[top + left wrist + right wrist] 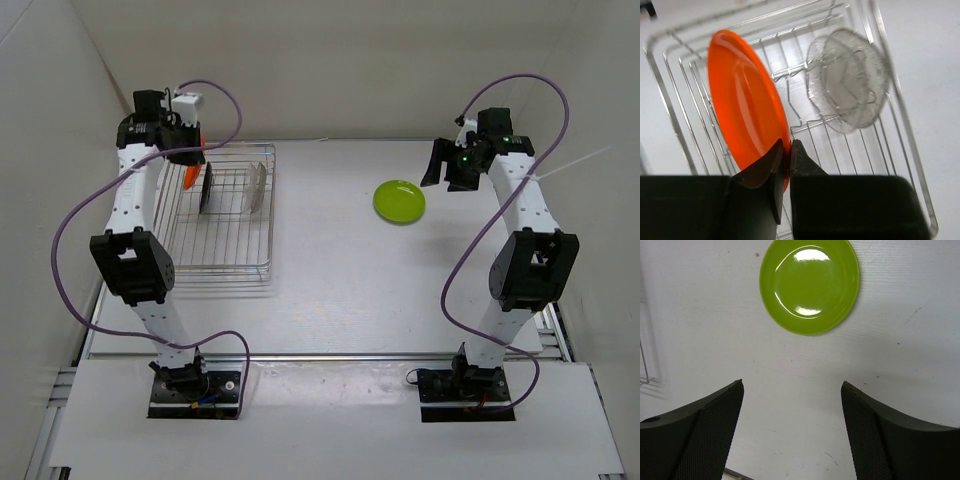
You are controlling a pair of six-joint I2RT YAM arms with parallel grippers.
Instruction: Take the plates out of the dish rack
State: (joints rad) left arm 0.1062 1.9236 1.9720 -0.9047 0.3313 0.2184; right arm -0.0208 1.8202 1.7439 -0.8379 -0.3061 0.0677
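Left hand (786, 150) is pinching the lower rim of the red-orange plate (747, 100), fingers almost together with only the plate's edge between them. That plate is standing on edge over the far left corner of the dish rack (225, 245). It's lifted off the wires, though the hand is covering its bottom in the wrist view. From above, only an orange sliver is peeking out under the arm.

The black plate (206, 190) is standing on edge inside the rack, just right of the orange one. I'm only making it out from the top camera, as a thin dark shape.

Two clear plates are standing in the rack too, nearer its right side. They're hard to read because the wires are showing straight through them.

The lime green plate (810, 285) is lying flat on the surface (350, 290), well to the right of the rack.

Right hand (791, 385) is hanging over the surface even farther from the rack, just past the green plate. Its fingers are spread wide and gripping nothing. Its wrist view is cutting off all but a bit of rack wire at the left edge.
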